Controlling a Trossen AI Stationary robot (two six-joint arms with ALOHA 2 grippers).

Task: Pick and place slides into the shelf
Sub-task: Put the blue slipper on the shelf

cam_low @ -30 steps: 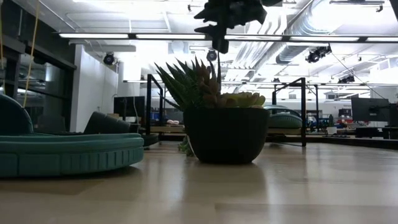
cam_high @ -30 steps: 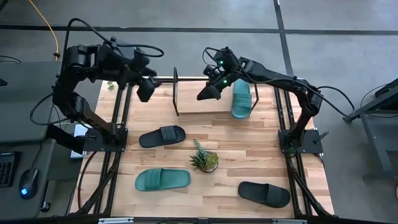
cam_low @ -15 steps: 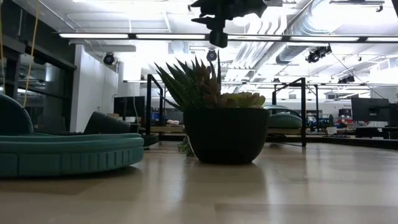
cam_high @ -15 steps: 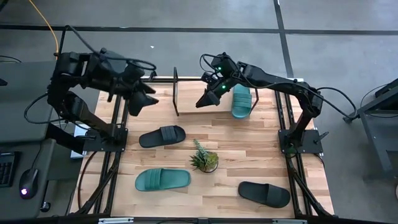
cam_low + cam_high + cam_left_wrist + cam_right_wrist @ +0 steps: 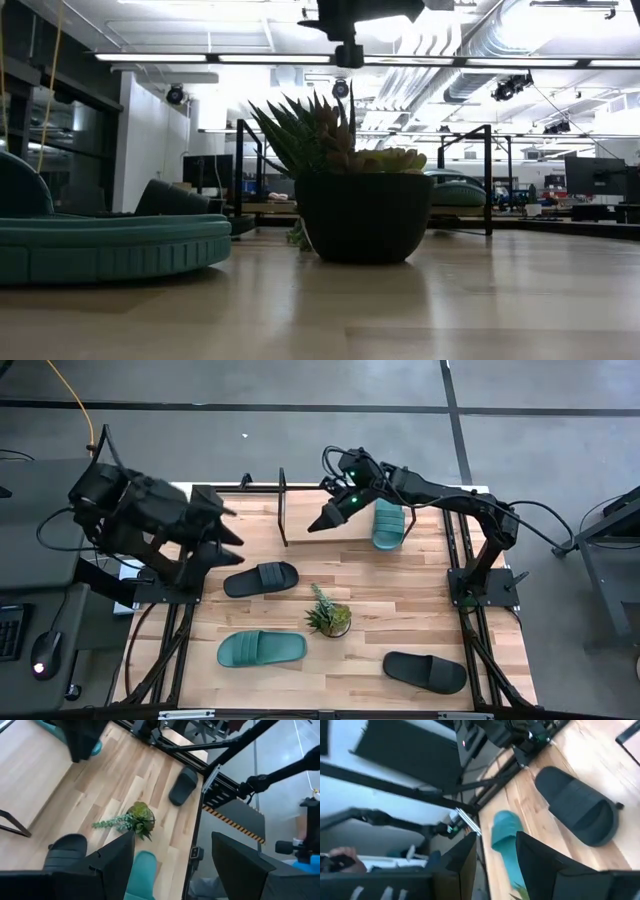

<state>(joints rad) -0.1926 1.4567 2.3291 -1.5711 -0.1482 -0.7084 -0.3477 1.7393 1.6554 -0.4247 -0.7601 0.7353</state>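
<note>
One teal slide (image 5: 388, 522) lies on the shelf board (image 5: 340, 530), near its right end frame. A black slide (image 5: 261, 578), a second teal slide (image 5: 261, 649) and another black slide (image 5: 425, 671) lie flat on the table. My right gripper (image 5: 318, 525) hovers open over the bare left half of the shelf and holds nothing; the low view shows it high up (image 5: 350, 20). My left gripper (image 5: 228, 528) is open in the air by the table's left edge, above and left of the near black slide (image 5: 65, 852).
A small potted plant (image 5: 328, 615) stands mid-table between the slides and fills the middle of the low view (image 5: 365, 215). The shelf's black end frames (image 5: 283, 507) rise at both ends of its board. Black rails (image 5: 190, 590) run along the table's left and right sides.
My left arm has drawn back from the shelf's left end toward the table's left and near edges, and its gripper has turned and moved level toward the black slide. My right gripper has shifted slightly left along the shelf and risen a little. No slide has moved.
</note>
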